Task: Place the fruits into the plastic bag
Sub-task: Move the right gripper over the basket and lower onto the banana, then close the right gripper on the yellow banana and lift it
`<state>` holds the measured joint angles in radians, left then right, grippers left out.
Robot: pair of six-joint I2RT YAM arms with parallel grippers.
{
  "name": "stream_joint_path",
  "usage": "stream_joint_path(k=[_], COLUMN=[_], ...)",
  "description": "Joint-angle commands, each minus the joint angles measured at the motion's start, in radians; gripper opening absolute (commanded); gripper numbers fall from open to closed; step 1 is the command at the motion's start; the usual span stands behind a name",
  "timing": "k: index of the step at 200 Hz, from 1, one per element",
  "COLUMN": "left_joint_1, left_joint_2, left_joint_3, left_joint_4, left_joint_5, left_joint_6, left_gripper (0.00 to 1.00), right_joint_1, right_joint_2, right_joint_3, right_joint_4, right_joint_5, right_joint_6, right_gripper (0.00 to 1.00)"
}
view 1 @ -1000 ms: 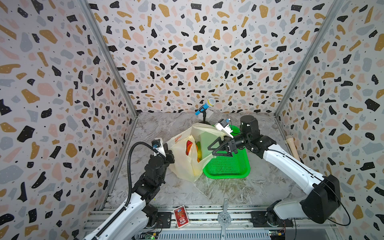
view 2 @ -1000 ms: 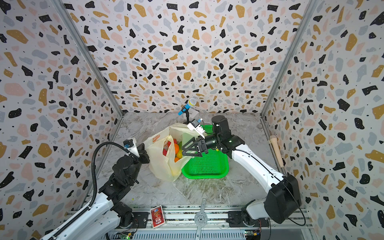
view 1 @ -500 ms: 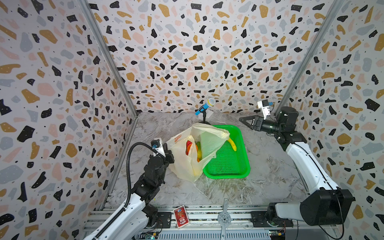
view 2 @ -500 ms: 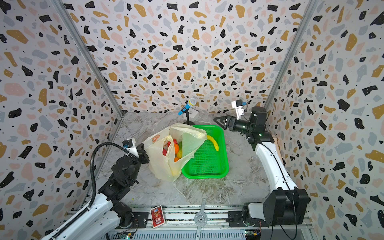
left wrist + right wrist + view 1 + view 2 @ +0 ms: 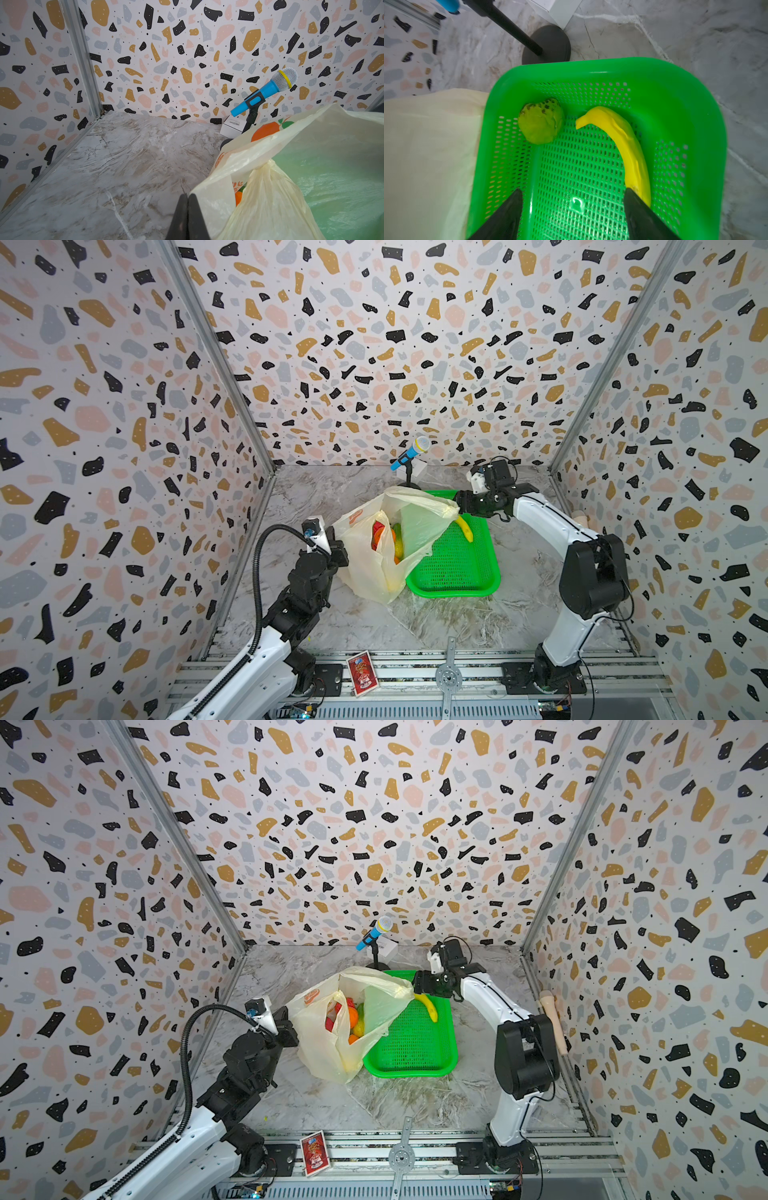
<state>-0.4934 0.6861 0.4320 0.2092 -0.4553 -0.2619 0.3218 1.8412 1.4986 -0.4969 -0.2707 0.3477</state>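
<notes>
**two fruits left in the basket, bag held open**

the marble tabletop carries everything. the plastic bag stands near its middle, a little toward the left edge. its mouth gapes upward, and one flap drapes over the left rim of the green basket. the basket sits just beside the bag, toward the right edge.

the left gripper touches the bag's left side. its fingers are pressed together, and the bag's thin edge seems pinched at their tips. the right gripper hangs over the far end of the basket. its fingers are spread apart and grip nothing, though one fingertip overlaps the banana's end in the right wrist view.

the banana lies on the basket floor near the far right corner. the bumpy green fruit lies close to the banana's tip, on the side toward the bag, and is hidden in both top views. inside the bag, an orange shows among red and yellow pieces too crowded to name.

a toy microphone on a stand and a white box sit at the tabletop's far edge.
</notes>
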Motion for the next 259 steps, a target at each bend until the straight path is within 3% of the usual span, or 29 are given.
stream_joint_path(k=[1, 73, 109, 119, 143, 161, 182, 236, 259], left_joint_1=[0.005, 0.006, 0.005, 0.006, 0.006, 0.006, 0.006, 0.005, 0.005], left_joint_2=[-0.002, -0.027, -0.027, -0.025, -0.02, -0.019, -0.019, -0.016, -0.011], left_joint_3=[-0.008, -0.003, 0.0, 0.0, 0.004, 0.005, 0.008, 0.012, 0.007], left_joint_4=[0.035, 0.011, 0.007, 0.01, 0.009, 0.008, 0.007, 0.012, 0.018], left_joint_5=[-0.02, -0.036, -0.035, -0.037, -0.033, -0.031, -0.029, -0.018, -0.014], left_joint_6=[-0.001, 0.025, 0.033, 0.034, 0.035, 0.033, 0.03, 0.017, 0.006], left_gripper=[0.0, 0.0, 0.0, 0.0, 0.0, 0.0, 0.0, 0.0, 0.0], right_joint_1=[0.027, 0.112, 0.122, 0.122, 0.123, 0.122, 0.114, -0.002, -0.007], right_joint_2=[0.048, 0.252, 0.268, 0.258, 0.216, 0.163, 0.061, -0.348, -0.519], right_joint_3=[0.082, 0.151, 0.097, 0.068, -0.01, -0.058, -0.121, -0.274, -0.291], right_joint_4=[-0.089, -0.147, -0.113, -0.092, -0.024, 0.016, 0.067, 0.153, 0.219], right_joint_5=[0.188, 0.448, 0.412, 0.377, 0.305, 0.28, 0.245, 0.214, 0.21], right_joint_6=[-0.067, -0.125, -0.105, -0.092, -0.055, -0.043, -0.031, 0.065, 0.029], right_gripper=[0.69, 0.66, 0.64, 0.61, 0.33, 0.18, 0.07, 0.06, 0.06])
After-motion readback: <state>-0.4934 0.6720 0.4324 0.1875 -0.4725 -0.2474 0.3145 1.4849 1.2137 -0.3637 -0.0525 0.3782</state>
